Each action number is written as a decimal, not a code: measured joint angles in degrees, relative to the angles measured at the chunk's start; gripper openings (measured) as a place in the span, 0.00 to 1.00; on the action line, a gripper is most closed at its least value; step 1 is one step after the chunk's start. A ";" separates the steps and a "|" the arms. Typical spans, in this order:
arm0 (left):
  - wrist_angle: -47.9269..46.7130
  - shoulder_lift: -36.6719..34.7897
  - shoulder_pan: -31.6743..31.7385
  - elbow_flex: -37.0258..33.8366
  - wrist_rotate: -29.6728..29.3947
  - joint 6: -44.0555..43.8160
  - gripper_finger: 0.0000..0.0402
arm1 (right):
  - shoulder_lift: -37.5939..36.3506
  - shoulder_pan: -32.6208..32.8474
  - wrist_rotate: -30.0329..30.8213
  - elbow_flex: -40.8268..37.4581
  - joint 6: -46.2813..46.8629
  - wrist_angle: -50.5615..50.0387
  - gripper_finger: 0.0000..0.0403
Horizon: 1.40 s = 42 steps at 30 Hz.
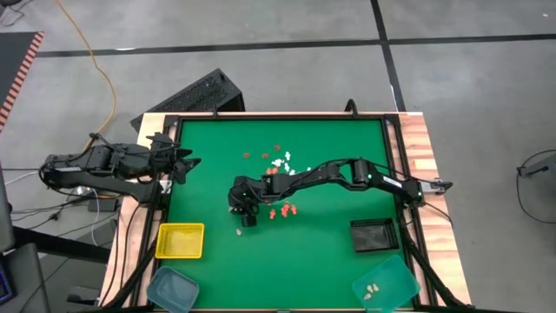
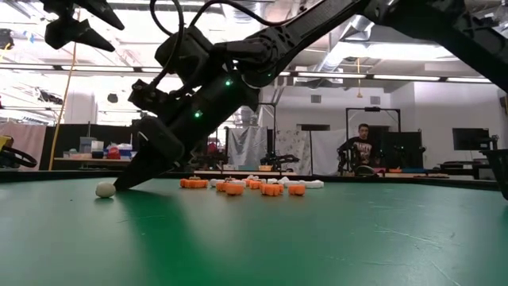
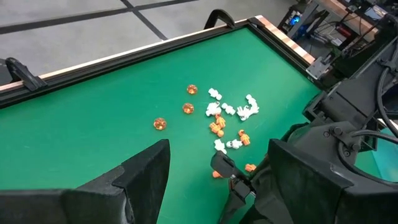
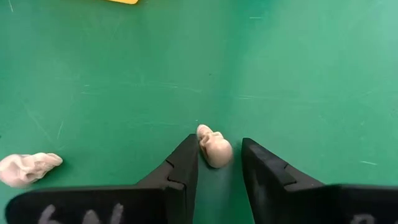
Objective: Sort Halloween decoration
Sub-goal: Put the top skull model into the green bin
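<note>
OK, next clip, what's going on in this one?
The right gripper is down on the green table, its open fingers straddling a cream trinket but not yet closed on it. A second cream piece lies nearby. Orange and white trinkets are scattered mid-table. The teal tray at the right already holds a few cream pieces; the yellow tray looks empty. The left gripper waits, open, at the table's left edge.

On the green counter (image 1: 208, 139), the right gripper (image 1: 246, 216) reaches down just above a cream trinket (image 1: 239, 232), right of the yellow tray (image 1: 181, 241), orange trinkets (image 1: 283, 210) lying close beside it, while the left gripper (image 1: 184, 167) waits at the counter's left edge.
</note>
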 joint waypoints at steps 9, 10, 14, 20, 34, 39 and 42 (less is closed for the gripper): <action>0.00 -0.01 0.00 0.00 -0.02 0.00 0.65 | -0.11 0.44 0.50 0.04 -0.02 -2.91 0.15; 0.00 -0.01 -0.01 0.00 -0.02 0.00 0.65 | -0.11 0.46 0.53 0.04 -0.02 -3.01 0.14; 0.00 0.00 0.01 0.00 -0.02 0.00 0.65 | -0.11 0.57 0.54 0.04 1.39 -3.15 0.09; -0.02 -0.01 -0.01 0.00 -0.01 0.00 0.65 | -0.20 0.57 0.50 0.21 3.20 -3.42 0.07; 0.00 -0.01 0.00 0.00 0.23 0.15 0.65 | 0.13 0.57 -0.60 9.81 4.98 -13.86 0.07; 0.02 0.00 0.01 0.00 0.31 0.17 0.65 | 0.12 0.59 -2.77 15.67 3.72 -24.16 0.07; 0.02 -0.01 0.00 0.00 0.32 0.17 0.65 | 0.07 0.55 -5.16 18.96 3.13 -32.13 0.07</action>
